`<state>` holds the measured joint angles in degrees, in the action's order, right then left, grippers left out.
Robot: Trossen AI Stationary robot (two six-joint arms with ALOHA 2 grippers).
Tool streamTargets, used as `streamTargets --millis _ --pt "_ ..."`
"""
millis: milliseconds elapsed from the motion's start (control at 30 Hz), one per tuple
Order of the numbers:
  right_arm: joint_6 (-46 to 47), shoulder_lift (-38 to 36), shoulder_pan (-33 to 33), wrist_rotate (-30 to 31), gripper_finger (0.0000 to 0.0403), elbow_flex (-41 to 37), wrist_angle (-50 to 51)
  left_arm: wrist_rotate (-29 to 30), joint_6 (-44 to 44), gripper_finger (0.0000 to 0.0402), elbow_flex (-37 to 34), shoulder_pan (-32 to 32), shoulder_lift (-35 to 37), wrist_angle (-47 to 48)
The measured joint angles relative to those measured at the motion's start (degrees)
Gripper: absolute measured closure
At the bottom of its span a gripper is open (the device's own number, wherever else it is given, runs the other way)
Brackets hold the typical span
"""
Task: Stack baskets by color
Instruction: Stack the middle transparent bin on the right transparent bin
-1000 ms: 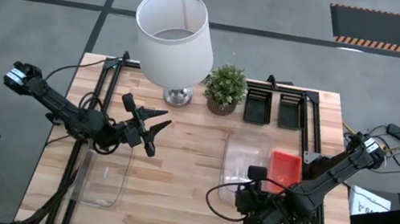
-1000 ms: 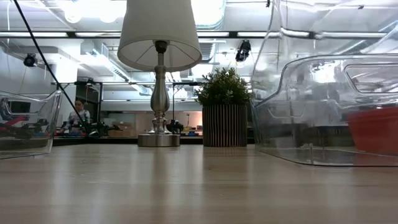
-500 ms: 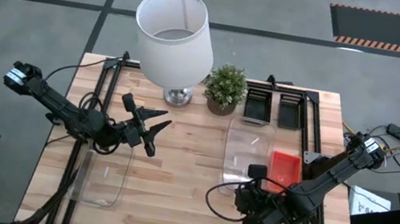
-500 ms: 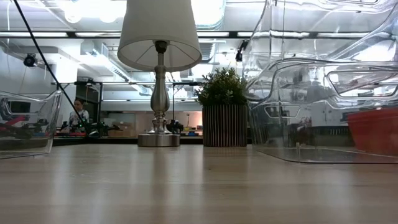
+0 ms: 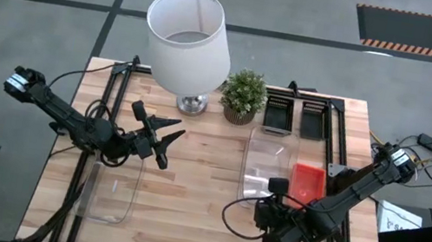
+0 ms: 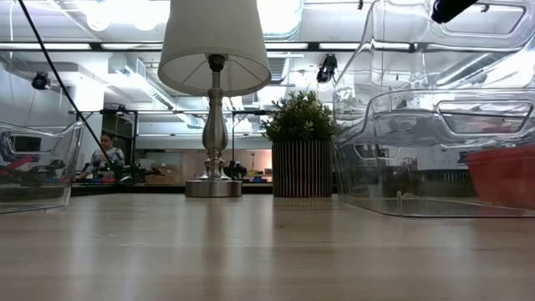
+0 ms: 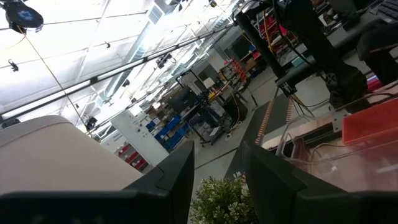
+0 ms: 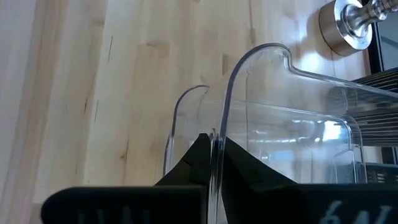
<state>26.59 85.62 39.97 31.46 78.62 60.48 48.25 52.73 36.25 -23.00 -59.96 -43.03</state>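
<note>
My right gripper (image 5: 277,187) is shut on a clear basket (image 6: 435,50), held tilted above a second clear basket (image 6: 435,159) that rests by its bottom on the table's right half. A red-orange basket (image 5: 308,180) lies just right of them. Two black baskets (image 5: 279,114) (image 5: 315,120) sit side by side at the far edge. Another clear basket (image 5: 112,187) lies on the table's left side. Above that side my left gripper (image 5: 169,147) hangs open with nothing between its fingers (image 7: 180,180). My right gripper pinches the clear basket's near end wall (image 8: 217,118), one finger on each face of the wall. The fingers slant down from the table's near side. The basket is lifted and tilted over the lower clear basket; whether its far end touches that one, I cannot tell.
A lamp with a white shade (image 5: 188,33) and a small potted plant (image 5: 244,95) stand at the table's far edge, left of the black baskets. The middle of the wooden tabletop (image 5: 186,195) is bare. Black frame rails (image 5: 337,132) run along both sides.
The held clear basket has tipped from steep toward flatter. Its far end has swung out toward the black baskets and sunk over the lower clear basket. Its near end has stayed in my right gripper.
</note>
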Motion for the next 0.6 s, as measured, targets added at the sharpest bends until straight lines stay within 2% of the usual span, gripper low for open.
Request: streamTargets --millis 600 --pt "1.53 0.00 0.00 0.13 0.0394 -1.20 -1.41 0.00 0.00 0.0282 -0.01 0.00 0.00 0.02"
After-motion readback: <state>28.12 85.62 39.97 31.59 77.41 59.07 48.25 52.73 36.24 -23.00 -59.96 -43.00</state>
